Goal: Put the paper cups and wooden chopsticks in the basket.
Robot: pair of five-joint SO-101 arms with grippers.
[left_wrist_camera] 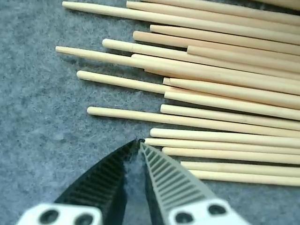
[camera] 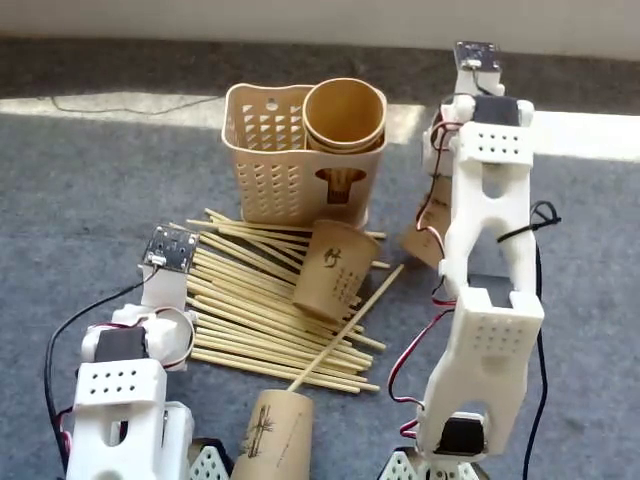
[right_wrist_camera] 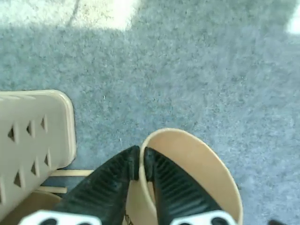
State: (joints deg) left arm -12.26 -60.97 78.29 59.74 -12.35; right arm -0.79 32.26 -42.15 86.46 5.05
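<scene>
A beige perforated basket (camera: 290, 160) stands at the back with nested paper cups (camera: 345, 115) inside it. Several wooden chopsticks (camera: 270, 310) lie spread on the grey carpet in front of it. One paper cup (camera: 335, 265) lies on the sticks, another (camera: 272, 430) near the front edge. My right gripper (right_wrist_camera: 140, 152) is shut on the rim of a third paper cup (right_wrist_camera: 197, 164), just right of the basket (right_wrist_camera: 37, 136); part of this cup (camera: 420, 240) shows under the right arm. My left gripper (left_wrist_camera: 139, 141) is shut and holds nothing, low over the carpet at the chopsticks' (left_wrist_camera: 211, 98) left ends.
The grey carpet (camera: 90, 200) is open to the left of the basket. One chopstick (camera: 345, 328) lies slanted across the pile. A black cable (camera: 540, 215) loops beside the right arm.
</scene>
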